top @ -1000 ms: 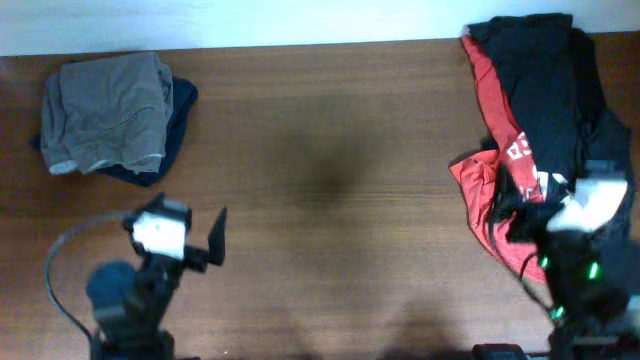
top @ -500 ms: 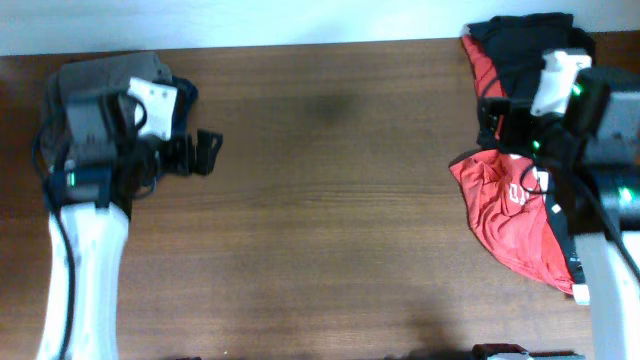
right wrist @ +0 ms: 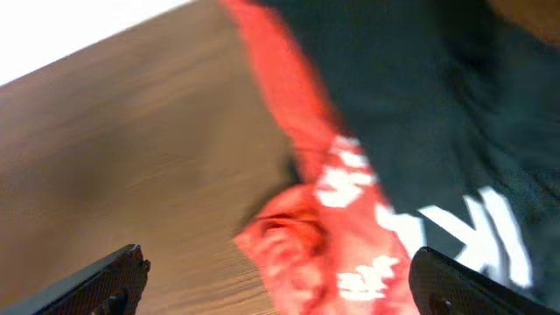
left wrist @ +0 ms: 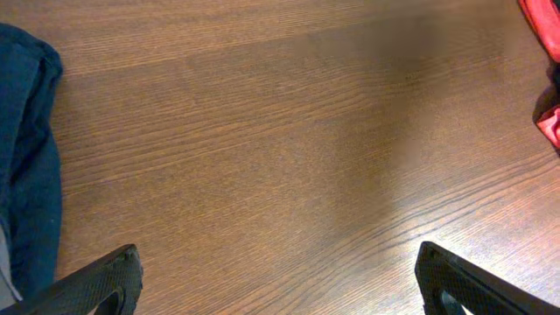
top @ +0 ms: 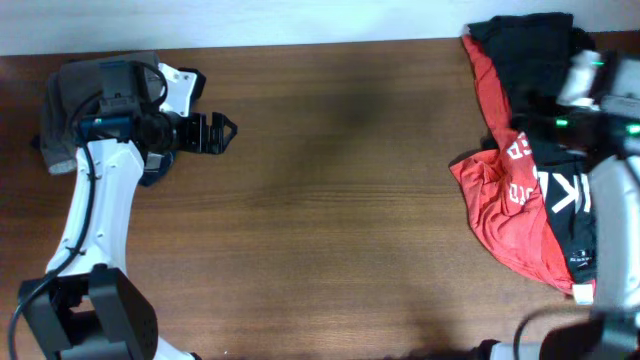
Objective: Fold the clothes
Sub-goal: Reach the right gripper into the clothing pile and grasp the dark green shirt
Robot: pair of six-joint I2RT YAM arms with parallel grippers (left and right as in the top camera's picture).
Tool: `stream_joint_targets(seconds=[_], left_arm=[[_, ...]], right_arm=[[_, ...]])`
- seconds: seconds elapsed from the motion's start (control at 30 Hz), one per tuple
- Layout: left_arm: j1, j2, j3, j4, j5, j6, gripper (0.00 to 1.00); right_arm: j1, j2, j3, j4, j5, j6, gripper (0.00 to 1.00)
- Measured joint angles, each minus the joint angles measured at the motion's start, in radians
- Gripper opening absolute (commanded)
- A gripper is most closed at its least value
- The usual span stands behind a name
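Over at the upper left of the overhead frame, the left gripper (top: 222, 134) hangs above the bare wooden table (top: 330, 220), jaws spread wide and nothing between them; its wrist view shows only wood grain between the two fingertips. Just beside it on the left lies a grey garment (top: 75, 100) resting on a navy garment (top: 152, 170), the navy edge showing at the left of the left wrist view. On the right edge of the overhead frame sits the loose pile: a black T-shirt (top: 530, 50) with white block letters draped over a red garment (top: 505, 215). The right gripper (right wrist: 276, 255) is above that pile, jaws at full spread, holding nothing, though its view is blurred.
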Motion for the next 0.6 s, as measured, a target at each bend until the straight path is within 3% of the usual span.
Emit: stream_joint_targets(seconds=[0.27,0.5,0.6], left_arm=[[-0.002,0.003,0.000,0.001,0.014,0.000,0.99],[-0.029,0.005,0.000,0.003,0.016,0.000,0.99],[-0.051,0.010,0.000,0.009,0.018,0.000,0.99]], right_arm=[[-0.272,0.251,0.005,0.038,0.009,0.063,0.88],[-0.346,0.406,0.005,0.066,0.010,0.065,0.85],[-0.345,0.437,0.005,0.090,0.014,0.064,0.78]])
